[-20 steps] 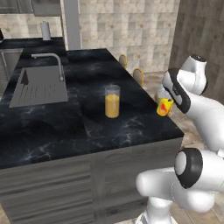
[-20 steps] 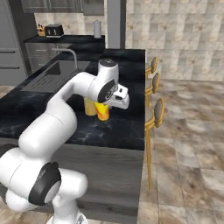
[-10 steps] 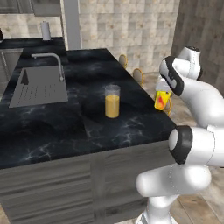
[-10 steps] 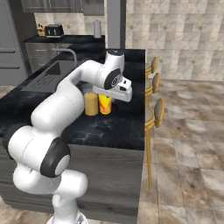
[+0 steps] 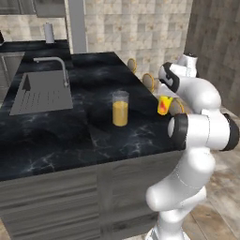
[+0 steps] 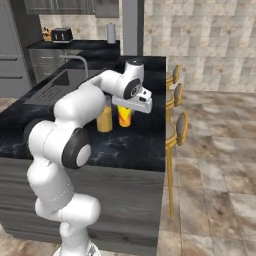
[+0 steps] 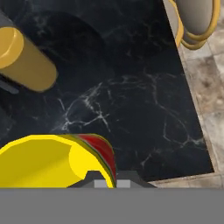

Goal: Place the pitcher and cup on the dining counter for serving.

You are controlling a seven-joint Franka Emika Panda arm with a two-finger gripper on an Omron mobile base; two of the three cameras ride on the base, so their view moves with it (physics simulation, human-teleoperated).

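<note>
My gripper (image 5: 165, 100) is shut on the small yellow cup (image 5: 164, 105) with a red mark and holds it just above the right edge of the dining counter (image 5: 56, 136). In the right base view the cup (image 6: 125, 116) hangs under the hand, close beside the pitcher (image 6: 104, 119). The pitcher (image 5: 120, 108), a clear cylinder with orange in its lower part, stands upright on the black stone to the cup's left. From the hand, the cup's rim (image 7: 52, 162) sits at the bottom left, the pitcher (image 7: 24, 61) at the upper left, and veined counter (image 7: 131, 96) lies below.
A grey sink and drainboard (image 5: 42, 91) with a faucet lies at the counter's far left. Gold-framed bar stools (image 6: 177, 130) line the counter's right side, over a tiled floor. A toaster (image 6: 61, 34) and a paper roll (image 5: 49, 33) stand on the back counter.
The arm has carried the cup a little up and left, from beside the counter's right edge to over it, nearer the pitcher. The elbow has swung higher. The pitcher has not moved.
</note>
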